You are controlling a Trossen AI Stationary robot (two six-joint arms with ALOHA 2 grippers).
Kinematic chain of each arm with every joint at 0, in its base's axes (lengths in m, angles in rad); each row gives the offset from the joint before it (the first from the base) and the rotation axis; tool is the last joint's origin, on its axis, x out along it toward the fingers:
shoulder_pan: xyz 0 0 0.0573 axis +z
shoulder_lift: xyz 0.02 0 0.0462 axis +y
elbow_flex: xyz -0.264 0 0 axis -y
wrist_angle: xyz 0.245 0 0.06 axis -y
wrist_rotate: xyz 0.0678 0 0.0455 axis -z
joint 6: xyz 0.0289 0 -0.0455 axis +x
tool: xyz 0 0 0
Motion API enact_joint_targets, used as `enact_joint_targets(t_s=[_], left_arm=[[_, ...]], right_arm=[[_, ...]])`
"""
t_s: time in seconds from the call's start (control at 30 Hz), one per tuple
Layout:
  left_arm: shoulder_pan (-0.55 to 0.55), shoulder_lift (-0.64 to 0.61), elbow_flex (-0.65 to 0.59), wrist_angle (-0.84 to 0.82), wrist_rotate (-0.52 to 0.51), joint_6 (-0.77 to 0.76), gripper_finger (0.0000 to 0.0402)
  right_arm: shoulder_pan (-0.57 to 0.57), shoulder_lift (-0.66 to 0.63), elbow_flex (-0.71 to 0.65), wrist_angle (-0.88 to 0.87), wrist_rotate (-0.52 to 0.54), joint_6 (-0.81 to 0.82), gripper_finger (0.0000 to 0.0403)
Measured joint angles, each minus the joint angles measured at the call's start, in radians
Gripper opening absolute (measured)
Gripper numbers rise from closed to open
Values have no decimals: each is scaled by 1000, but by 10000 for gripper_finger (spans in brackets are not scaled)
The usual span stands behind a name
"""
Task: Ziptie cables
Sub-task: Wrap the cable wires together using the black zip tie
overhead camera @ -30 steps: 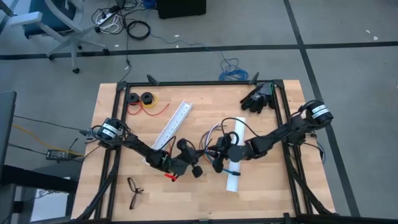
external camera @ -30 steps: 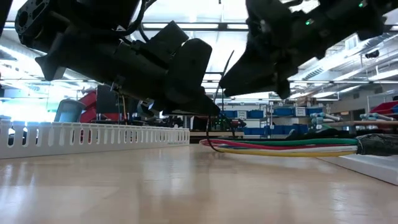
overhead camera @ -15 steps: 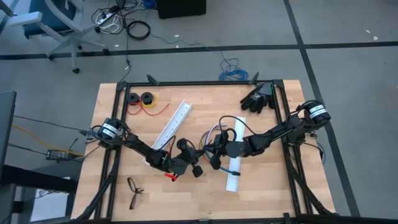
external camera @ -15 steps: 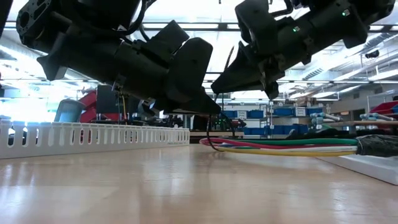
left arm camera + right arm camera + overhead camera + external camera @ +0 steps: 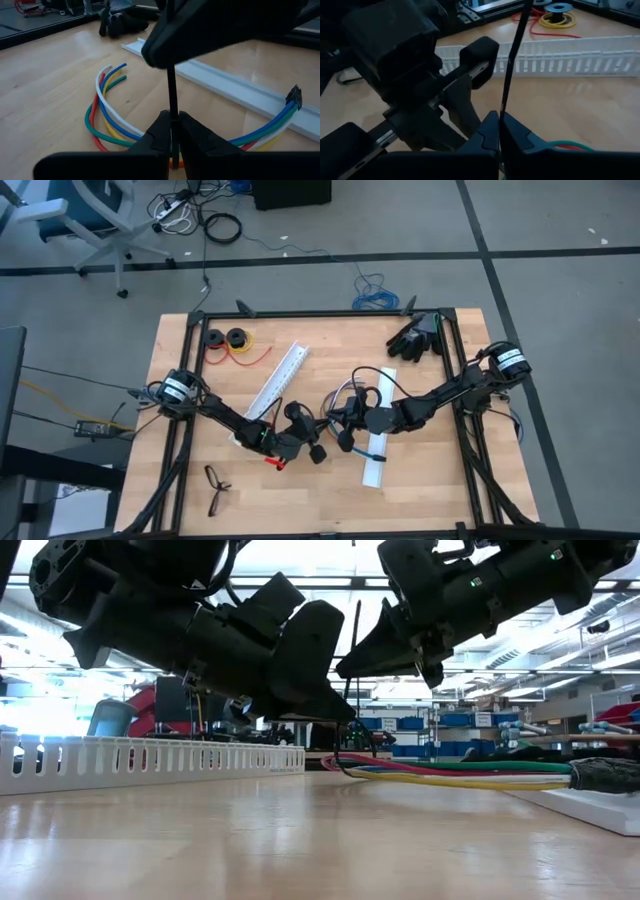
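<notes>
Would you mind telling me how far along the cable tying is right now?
Done: the ziptie is off the table, upright. In hand: the left claw and the right claw both pinch it above the cables. Left: whether it already loops the bundle cannot be told; the wires lie loosely fanned on the table, so cinching remains.

A robotics lab or workshop. The wooden bench (image 5: 300,490) stands on grey floor with loose cords (image 5: 222,226) and an office chair (image 5: 85,210). Blue storage bins (image 5: 400,724) line shelves under ceiling strip lights.

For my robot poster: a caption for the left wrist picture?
Left jaws pinch the ziptie upright above the cables.
</notes>
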State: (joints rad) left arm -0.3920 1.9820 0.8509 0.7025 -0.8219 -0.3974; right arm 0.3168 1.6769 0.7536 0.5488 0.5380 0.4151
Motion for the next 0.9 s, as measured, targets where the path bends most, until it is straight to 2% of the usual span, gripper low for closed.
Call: enact_joint_targets(t_s=[0.23, 0.53, 0.9], left_arm=[[-1, 0, 0, -77, 4, -55, 36], [0, 0, 0, -87, 4, -59, 36], [0, -3, 3, -80, -4, -60, 37]], right_arm=[[30, -54, 0, -9, 110, -71, 0], [71, -154, 0, -35, 249, -179, 0], [190, -255, -2, -38, 530, -331, 0]])
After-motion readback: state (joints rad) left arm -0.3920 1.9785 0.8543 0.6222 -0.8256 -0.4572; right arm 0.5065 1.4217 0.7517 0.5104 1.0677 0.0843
